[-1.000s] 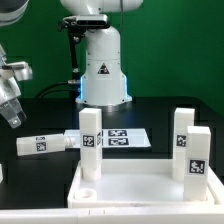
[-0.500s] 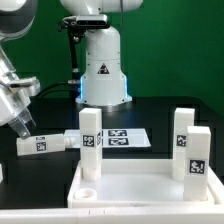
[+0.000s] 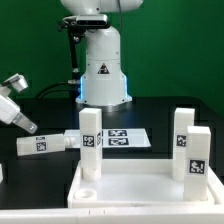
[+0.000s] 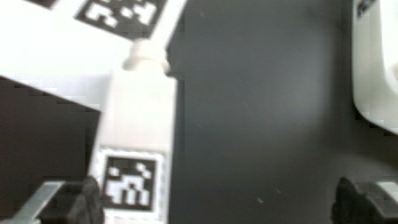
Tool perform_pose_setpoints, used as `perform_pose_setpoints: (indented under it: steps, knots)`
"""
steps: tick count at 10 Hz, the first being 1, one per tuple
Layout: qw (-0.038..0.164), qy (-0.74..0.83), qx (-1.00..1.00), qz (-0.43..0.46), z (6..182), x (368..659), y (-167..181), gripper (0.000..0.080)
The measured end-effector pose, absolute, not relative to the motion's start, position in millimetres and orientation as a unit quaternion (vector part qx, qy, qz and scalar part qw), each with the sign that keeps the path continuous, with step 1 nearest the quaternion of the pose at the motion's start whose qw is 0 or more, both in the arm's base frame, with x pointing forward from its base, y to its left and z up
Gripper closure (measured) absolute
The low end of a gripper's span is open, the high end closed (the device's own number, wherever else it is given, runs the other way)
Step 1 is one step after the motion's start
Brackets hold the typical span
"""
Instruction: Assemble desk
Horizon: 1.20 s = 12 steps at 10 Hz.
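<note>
Robot gripper (image 3: 30,124) poised over a loose desk leg (image 3: 45,144) on a black table (image 3: 160,115).

Fingers spread wide, holding nothing. The tagged white leg lies flat just beside the marker board (image 3: 125,138). Three legs stand upright in the rimmed tabletop (image 3: 135,190), one (image 3: 90,145) near the lying leg, two at the exterior view's right.
</note>
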<state>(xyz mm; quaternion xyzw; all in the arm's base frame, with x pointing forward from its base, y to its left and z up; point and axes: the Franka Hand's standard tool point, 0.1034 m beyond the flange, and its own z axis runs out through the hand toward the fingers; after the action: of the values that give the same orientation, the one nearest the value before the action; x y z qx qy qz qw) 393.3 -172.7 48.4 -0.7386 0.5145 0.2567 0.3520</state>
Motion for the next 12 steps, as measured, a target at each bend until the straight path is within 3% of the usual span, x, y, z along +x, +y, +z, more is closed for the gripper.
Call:
perform_pose_setpoints:
  steps: [1,5,7,9,12]
  knots:
    - [0.370,0.509,-0.725,0.281,48.7,390.3,-173.3,0.0151]
    - [0.364,0.448,-0.751,0.321,52.6,395.5,-179.4,0.0151]
    - [0.386,0.397,-0.775,0.303,49.3,404.4,-181.9,0.0151]
    - [0.386,0.427,-0.758,0.308,34.1,384.7,-187.4,0.0151]
    - [0.388,0.460,-0.731,0.321,31.6,370.6,-195.2,0.0151]
